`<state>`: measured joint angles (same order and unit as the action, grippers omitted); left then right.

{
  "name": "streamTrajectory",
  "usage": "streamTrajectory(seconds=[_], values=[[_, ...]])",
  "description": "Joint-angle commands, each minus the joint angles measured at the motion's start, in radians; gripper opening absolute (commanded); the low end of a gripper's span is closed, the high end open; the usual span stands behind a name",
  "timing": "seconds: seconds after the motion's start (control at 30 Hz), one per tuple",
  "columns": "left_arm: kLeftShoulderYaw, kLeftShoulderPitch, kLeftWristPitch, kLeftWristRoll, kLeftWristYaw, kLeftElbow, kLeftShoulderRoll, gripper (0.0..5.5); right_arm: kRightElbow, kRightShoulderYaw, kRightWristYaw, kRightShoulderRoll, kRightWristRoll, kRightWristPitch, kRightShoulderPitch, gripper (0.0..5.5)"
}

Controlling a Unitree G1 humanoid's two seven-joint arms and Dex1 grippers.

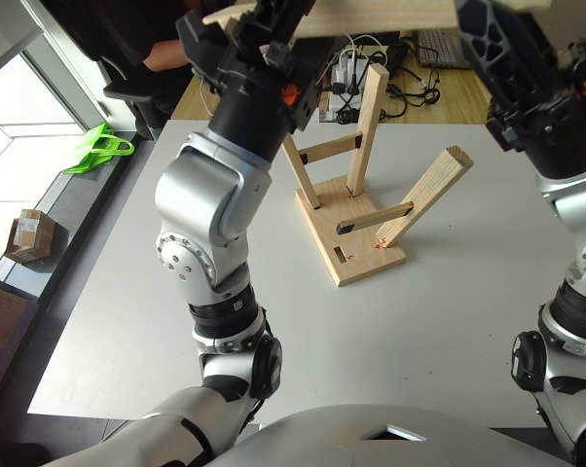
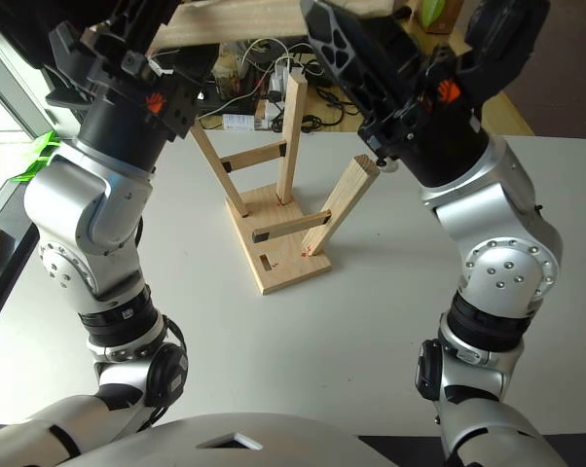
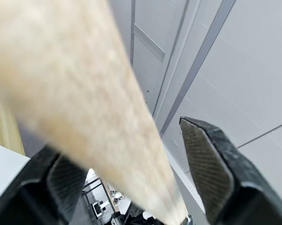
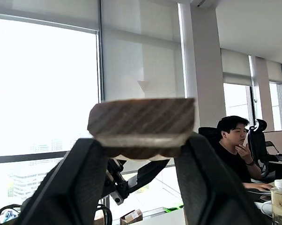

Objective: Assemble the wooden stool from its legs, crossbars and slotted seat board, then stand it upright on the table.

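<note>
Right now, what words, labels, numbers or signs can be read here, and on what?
None can be read.
Red marks on the seat board, by the tilted leg: too small to read.
Orange mark on the right arm: too small to read.

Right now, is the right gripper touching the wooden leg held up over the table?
Touching. Right wrist view: the wooden leg's end sits clamped between the right gripper's two fingers, both pressed against it.
</note>
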<state>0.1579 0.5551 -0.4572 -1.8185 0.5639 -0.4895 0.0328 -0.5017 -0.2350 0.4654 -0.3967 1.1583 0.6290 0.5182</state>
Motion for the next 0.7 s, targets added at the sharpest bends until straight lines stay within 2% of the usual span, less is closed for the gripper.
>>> streamTrajectory(seconds=[0.03,0.37,0.5,0.7], values=[[0.022,-0.038,0.044,0.008,0.031,-0.002,-0.031,2.85,0.016,0.026,0.058,-0.037,-0.108,-0.052,-0.025,2.03],[0.013,-0.057,0.082,-0.038,0.047,0.0,-0.061,1.51,0.0,0.091,0.268,-0.093,-0.304,-0.193,-0.117,2.03],[-0.017,-0.074,0.055,-0.043,0.049,0.0,-0.089,1.25,0.001,0.119,0.331,-0.115,-0.351,-0.232,-0.13,2.03],[-0.055,-0.113,0.043,-0.04,0.049,-0.025,-0.124,1.15,0.043,0.154,0.404,-0.147,-0.472,-0.329,-0.114,2.03]])
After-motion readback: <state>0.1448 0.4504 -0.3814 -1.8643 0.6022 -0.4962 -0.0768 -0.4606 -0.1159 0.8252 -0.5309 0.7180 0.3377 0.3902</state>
